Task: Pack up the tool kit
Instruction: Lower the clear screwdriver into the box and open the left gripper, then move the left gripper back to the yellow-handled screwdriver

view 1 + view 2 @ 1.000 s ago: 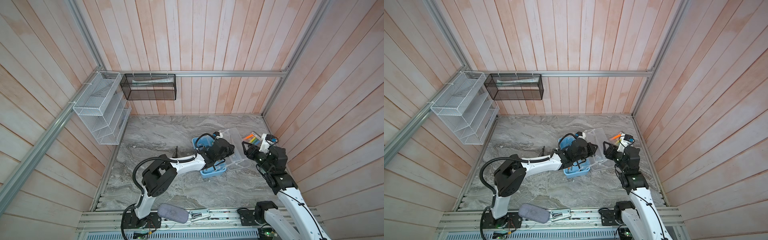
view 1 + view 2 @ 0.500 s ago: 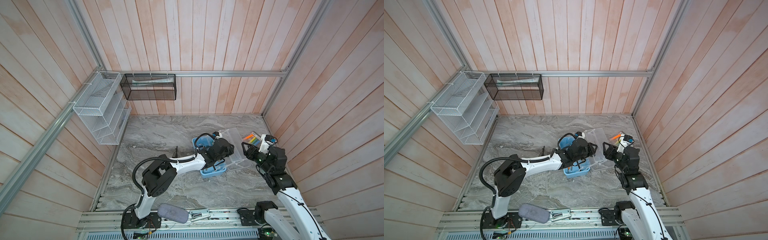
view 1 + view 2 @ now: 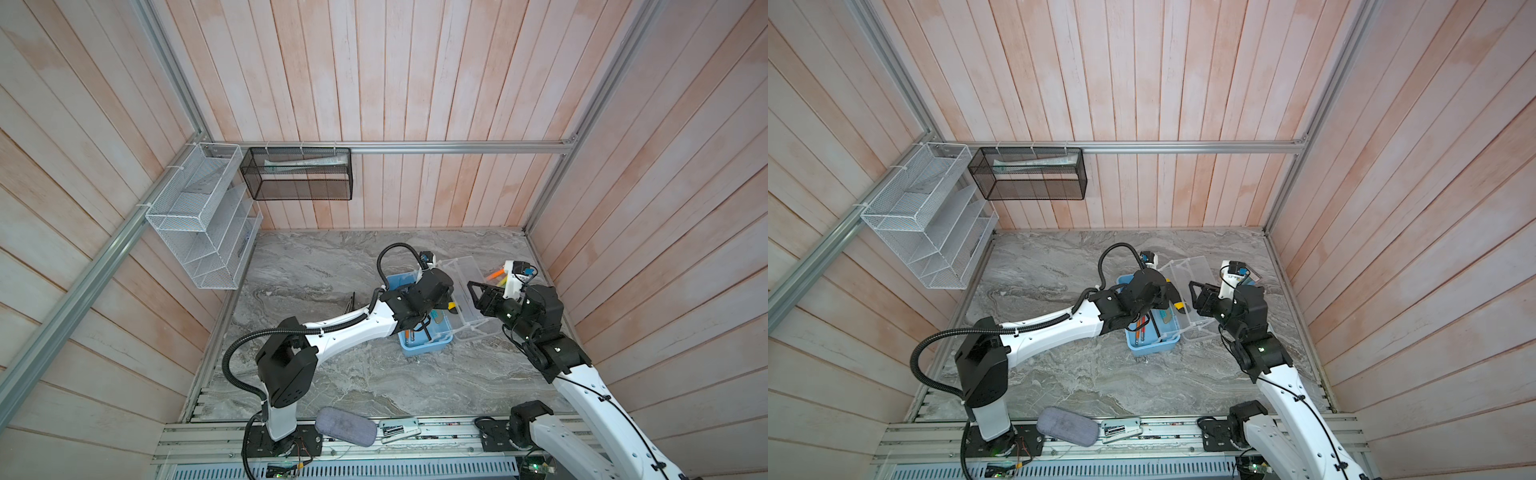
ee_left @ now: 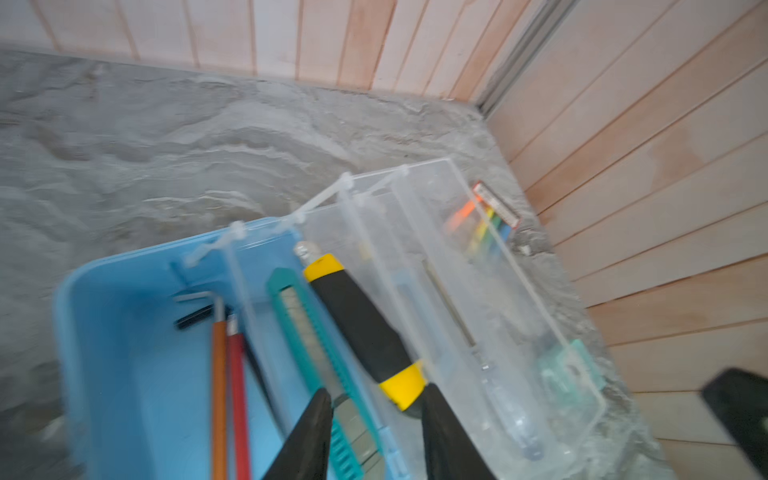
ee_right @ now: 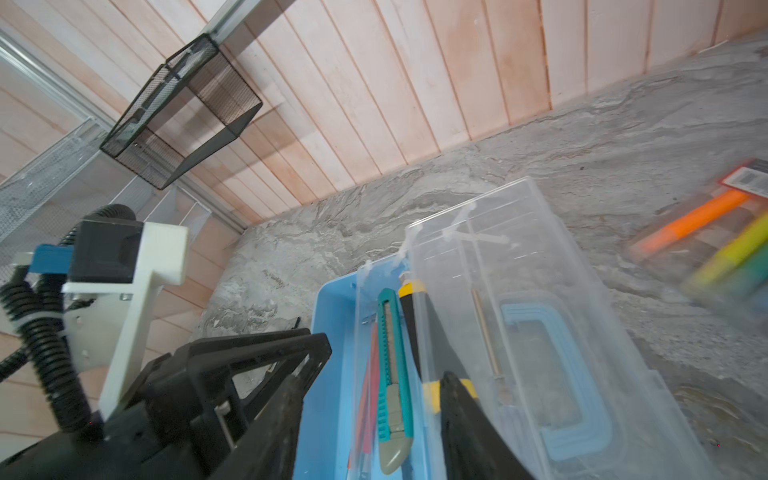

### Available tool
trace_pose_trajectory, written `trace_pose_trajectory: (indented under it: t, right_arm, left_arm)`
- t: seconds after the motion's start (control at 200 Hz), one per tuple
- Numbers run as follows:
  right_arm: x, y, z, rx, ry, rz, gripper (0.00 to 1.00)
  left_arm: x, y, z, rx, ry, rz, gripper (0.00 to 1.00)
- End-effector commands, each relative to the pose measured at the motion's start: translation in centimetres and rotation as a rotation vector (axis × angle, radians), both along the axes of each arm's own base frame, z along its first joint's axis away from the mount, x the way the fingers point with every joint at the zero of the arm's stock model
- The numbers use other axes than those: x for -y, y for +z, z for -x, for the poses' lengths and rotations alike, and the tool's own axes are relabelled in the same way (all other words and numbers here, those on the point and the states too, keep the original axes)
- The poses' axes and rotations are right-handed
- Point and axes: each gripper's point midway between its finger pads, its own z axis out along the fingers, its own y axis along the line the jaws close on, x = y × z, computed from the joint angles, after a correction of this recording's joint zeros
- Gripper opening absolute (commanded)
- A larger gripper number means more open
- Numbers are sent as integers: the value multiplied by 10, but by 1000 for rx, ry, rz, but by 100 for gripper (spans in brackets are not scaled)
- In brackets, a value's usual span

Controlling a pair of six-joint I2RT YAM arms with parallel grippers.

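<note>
Fingers (image 4: 307, 436) of left gripper (image 4: 378, 390) part open, in the air above tool kit, clear of utility knife (image 4: 361, 328), unclamped; knife runs ahead along tool kit (image 4: 124, 353) hinge; right gripper (image 3: 477, 294) jaws apart above clear lid (image 5: 519, 249), nothing held.

Left arm (image 3: 349, 328) reaches way out toward the far right, left gripper (image 4: 377, 392) slanting well forward, jaws parted. Right arm (image 3: 582, 374) is folded up, right gripper (image 3: 473, 296) facing left, jaws apart too.

We see soft, even light and faint shadows; both top views sharp, bowed at the edges; wrist views blurred, the marker pack (image 5: 715, 249) worst.
</note>
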Motion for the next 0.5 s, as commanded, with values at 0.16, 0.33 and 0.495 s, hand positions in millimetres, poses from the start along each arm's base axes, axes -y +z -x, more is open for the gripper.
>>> trace_pose_trajectory:
  t: [0.16,0.33,0.495]
  right_arm:
    - [-45,-19,1,-42,76,89,52]
    - [-71,-32,0,-73,140,66,52]
    - [-88,-42,-4,-103,178,70,51]
  left_arm:
    - [-161,-75,28,-157,251,-357,38]
    - [-197,-100,36,-228,284,-291,34]
    - [-203,-116,29,-252,275,-263,27]
